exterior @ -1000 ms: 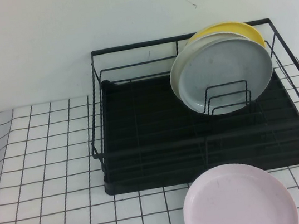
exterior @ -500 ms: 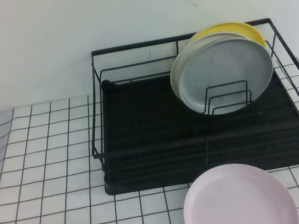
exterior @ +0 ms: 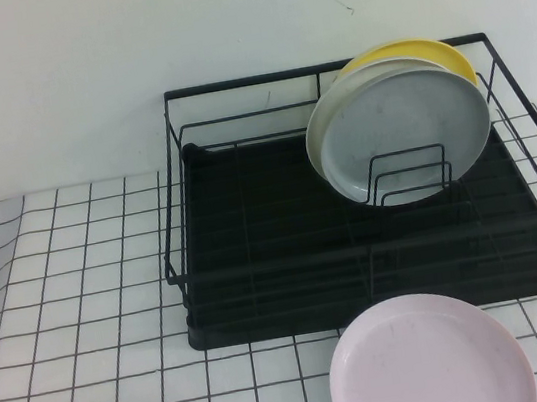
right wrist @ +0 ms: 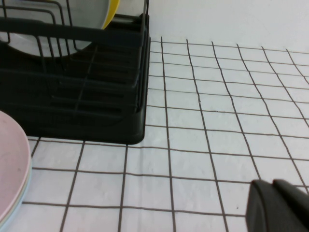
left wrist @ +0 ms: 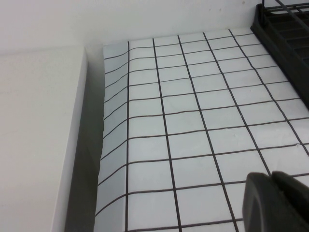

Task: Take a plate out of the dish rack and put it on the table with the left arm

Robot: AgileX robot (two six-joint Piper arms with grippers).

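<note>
The light-grey plate [exterior: 405, 130] stands on edge between the upright dividers at the back right of the black dish rack [exterior: 266, 318]. A yellow plate [exterior: 428, 51] leans behind it. Neither arm shows in the high view. In the left wrist view my left gripper [left wrist: 271, 181] is shut and empty, low over the grid-cloth table [left wrist: 193, 121], far left of the rack's corner [left wrist: 285, 34]. In the right wrist view my right gripper [right wrist: 273, 186] is shut and empty over the cloth, beside the rack's end [right wrist: 96, 111]; the grey plate [right wrist: 29, 46] shows behind the wires.
A pale pink plate [exterior: 429, 359] lies on the table in front of the rack's right half; it also shows in the right wrist view [right wrist: 9, 169]. A white block [left wrist: 38, 135] borders the cloth's left edge. A white wall stands behind.
</note>
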